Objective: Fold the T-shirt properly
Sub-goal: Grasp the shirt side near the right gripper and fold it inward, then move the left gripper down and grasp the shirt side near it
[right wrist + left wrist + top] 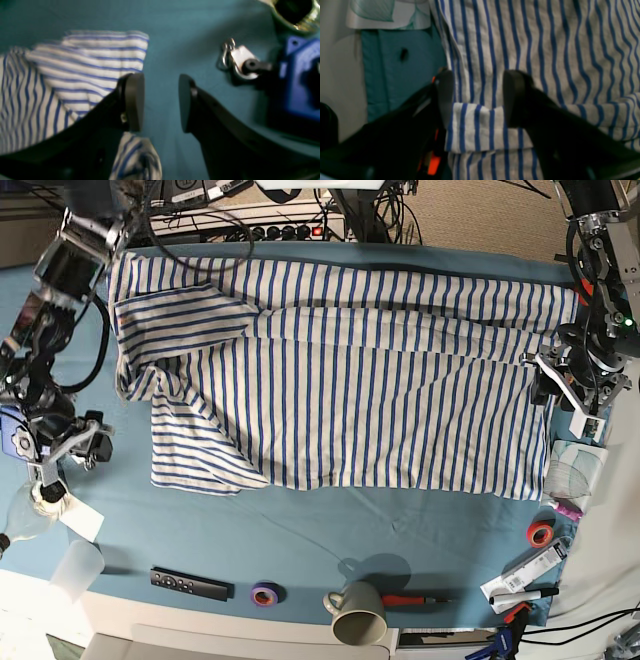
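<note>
T-shirt (340,380) lies spread flat across the teal-covered tabletop (300,535), white w/ thin blue stripes, taking up most of the far half. In base view one end is rumpled: a sleeve folded over the body near the far corner, another flap turned over at the near corner. Opposite end lies smoother, its edge running along the tabletop's side.

Left gripper (560,375) sits at that smoother edge. Wrist view: jaws part open, one finger (513,97) over the striped fabric, the other at the fabric's border w/ teal cloth beside it. A small folded-over bit of hem lies between the fingers; nothing pinched.

Right gripper (160,102) hangs off the rumpled end, over bare teal cloth. Jaws apart, gap between them shows only cloth, holding nothing. Striped sleeve lies just beside one finger (135,100) in wrist view; touching or not, can't tell.

Along the near tabletop edge: black remote (190,583), purple tape roll (265,593), mug (358,612) on its side, red screwdriver (415,601). Orange tape roll (541,533) and markers near the corner by the left arm. A clear cup (75,568) near the right arm's corner.
</note>
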You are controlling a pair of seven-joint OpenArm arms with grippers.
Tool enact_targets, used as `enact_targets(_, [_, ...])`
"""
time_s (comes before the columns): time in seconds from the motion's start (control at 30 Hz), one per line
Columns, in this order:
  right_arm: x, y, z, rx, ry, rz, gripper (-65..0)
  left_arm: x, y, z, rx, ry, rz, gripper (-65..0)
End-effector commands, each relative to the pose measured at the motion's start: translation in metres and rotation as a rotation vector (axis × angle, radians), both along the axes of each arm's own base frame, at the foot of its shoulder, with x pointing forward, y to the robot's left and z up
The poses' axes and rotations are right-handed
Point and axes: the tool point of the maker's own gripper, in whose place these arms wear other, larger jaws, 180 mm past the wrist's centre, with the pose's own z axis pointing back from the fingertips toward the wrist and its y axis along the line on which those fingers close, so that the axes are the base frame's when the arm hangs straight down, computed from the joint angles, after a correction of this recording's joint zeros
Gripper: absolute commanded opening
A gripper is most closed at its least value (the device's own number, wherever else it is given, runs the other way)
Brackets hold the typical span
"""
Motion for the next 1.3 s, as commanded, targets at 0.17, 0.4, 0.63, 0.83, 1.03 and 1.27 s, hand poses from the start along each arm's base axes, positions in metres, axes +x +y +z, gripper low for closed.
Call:
enact_targets(0.17, [0.032, -0.009, 0.009, 0.095, -0.044, -0.012, -41.8, 0.008, 0.003, 0.013, 0.009, -0.048, -0.002, -32.6])
enact_targets(0.4, [0.041, 0.016, -0.028, 0.145, 0.050, 0.040, -41.8, 0.008, 0.003, 0.014, 0.007, -0.055, -0.002, -32.6])
enact_targets(0.63, [0.047, 0.054, -0.068, 0.053, 0.130, 0.088, -41.8, 0.009, 0.002, 0.014, 0.004, -0.056, -0.003, -32.6])
enact_targets(0.83, [0.058, 0.078, -0.077, 0.059, 0.107, 0.057, -41.8, 0.008, 0.000, 0.014, -0.003, -0.056, -0.002, -32.6])
enact_targets(1.03, [0.056, 0.085, -0.081, 0.072, 0.128, 0.062, -41.8, 0.021, -0.004, 0.027, -0.028, -0.153, 0.004, -32.6])
enact_targets(1.27, [0.053, 0.081, -0.084, 0.049, 0.152, 0.056, -41.8, 0.052, 0.007, 0.046, -0.030, -0.216, 0.050, -32.6])
